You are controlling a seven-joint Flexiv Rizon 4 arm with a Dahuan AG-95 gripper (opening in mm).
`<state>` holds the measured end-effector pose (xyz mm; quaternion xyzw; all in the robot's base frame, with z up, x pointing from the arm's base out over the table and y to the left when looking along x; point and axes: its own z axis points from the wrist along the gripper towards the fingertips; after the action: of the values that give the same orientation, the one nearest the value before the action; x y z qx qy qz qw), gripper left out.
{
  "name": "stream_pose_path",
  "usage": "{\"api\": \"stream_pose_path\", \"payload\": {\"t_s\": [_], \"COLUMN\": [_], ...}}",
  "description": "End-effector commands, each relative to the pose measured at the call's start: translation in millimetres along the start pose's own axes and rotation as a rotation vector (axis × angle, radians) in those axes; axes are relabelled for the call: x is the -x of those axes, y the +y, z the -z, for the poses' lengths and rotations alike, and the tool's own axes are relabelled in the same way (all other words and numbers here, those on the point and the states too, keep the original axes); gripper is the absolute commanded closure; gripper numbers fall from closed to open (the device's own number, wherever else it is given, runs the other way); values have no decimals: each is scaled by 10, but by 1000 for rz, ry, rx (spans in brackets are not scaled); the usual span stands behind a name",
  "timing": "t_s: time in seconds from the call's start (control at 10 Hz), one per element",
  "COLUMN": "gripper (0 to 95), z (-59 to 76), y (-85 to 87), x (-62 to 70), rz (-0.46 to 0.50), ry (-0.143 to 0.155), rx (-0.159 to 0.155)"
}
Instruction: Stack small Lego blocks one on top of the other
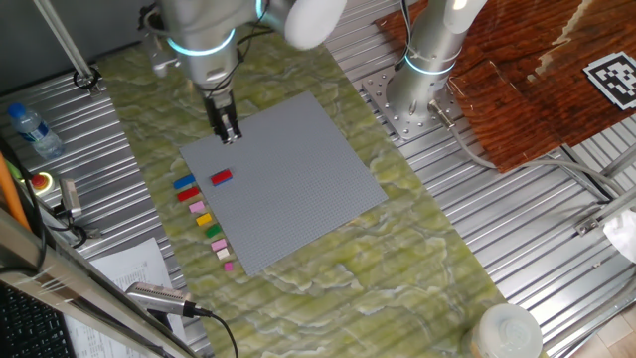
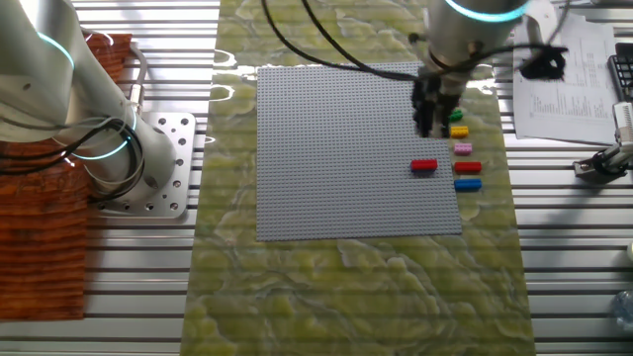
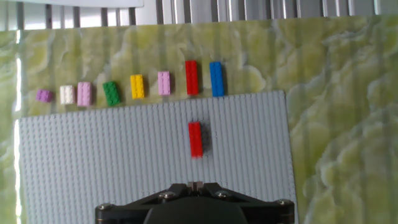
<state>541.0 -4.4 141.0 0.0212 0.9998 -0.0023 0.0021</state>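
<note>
Lying flat on the grey baseplate [image 3: 93, 155], near its edge, a blue brick with a red one on top is the only stack placed so far, and nothing sits on top of it, so I judge the stacking as barely begun: a base block seems to be set with one upper block already on it. Just off that edge of the plate, on the green marbled mat [image 3: 336, 124], the remaining bricks wait in a row: a blue brick [image 3: 216, 79] at one end, a second red brick [image 3: 191, 78] just beside it, then pink, yellow, green and a few paler small ones. The row's blue brick lies near the placed red one, apart from it, across the plate's border. Above the plate hangs the gripper [image 1: 228, 132], clear of all the bricks; its fingers look close together and I see nothing between them, though none of the views shows the tips well enough to say for sure whether they are parted or pressed together.
</note>
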Motion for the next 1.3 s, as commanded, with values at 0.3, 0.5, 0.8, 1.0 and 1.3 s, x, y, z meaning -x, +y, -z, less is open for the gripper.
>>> {"api": "stream_pose_path", "payload": {"t_s": [0.3,0.5,0.8,1.0,1.3], "gripper": [950,950,950,950,950], "z": [-211,-334,-521,-622,-632], "y": [-148,-208,-206,-215,-222], "x": [301,442,590,676,713], "rz": [21,44,87,93,107], "ry": [-6,-6,-14,-15,-12], "rx": [2,5,5,5,4]}}
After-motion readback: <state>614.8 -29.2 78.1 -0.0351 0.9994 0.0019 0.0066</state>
